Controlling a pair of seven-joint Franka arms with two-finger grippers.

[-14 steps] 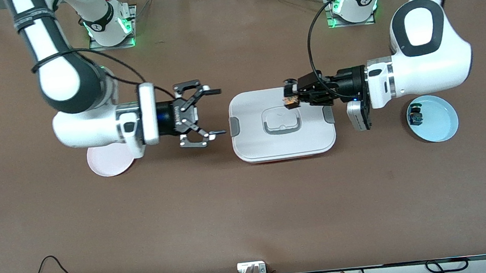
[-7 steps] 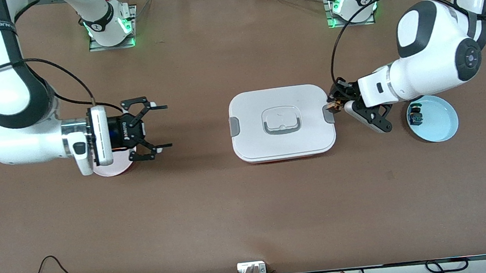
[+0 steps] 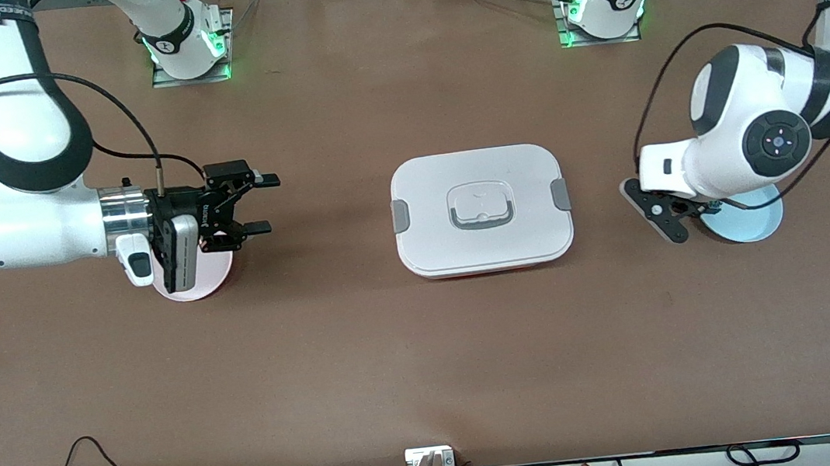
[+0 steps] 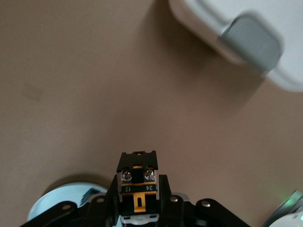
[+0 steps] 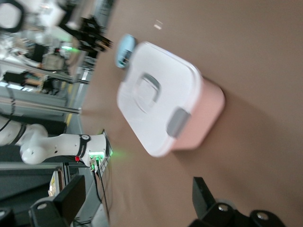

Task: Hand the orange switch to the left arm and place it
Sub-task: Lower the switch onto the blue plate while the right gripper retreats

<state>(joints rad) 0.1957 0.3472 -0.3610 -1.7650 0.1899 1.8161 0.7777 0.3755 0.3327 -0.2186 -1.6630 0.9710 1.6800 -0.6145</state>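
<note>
the left gripper (image 4: 137, 208) is clamped on the switch (image 4: 137, 182), high over bare table between the box (image 3: 485, 248) and the blue plate (image 3: 754, 229), at the left arm's end. the right gripper (image 3: 255, 204) hangs spread and empty over the edge of the pink plate (image 3: 191, 290), waiting. risks, as i judge them: only the switch's lower part looks pinched, so it could twist or slip during a fast swing. the box stands between the two grippers, so a low, straight path would clip its lid or clip. the switch's long axis runs along the fingers, its terminal end pointing outward from the jaws.
</note>
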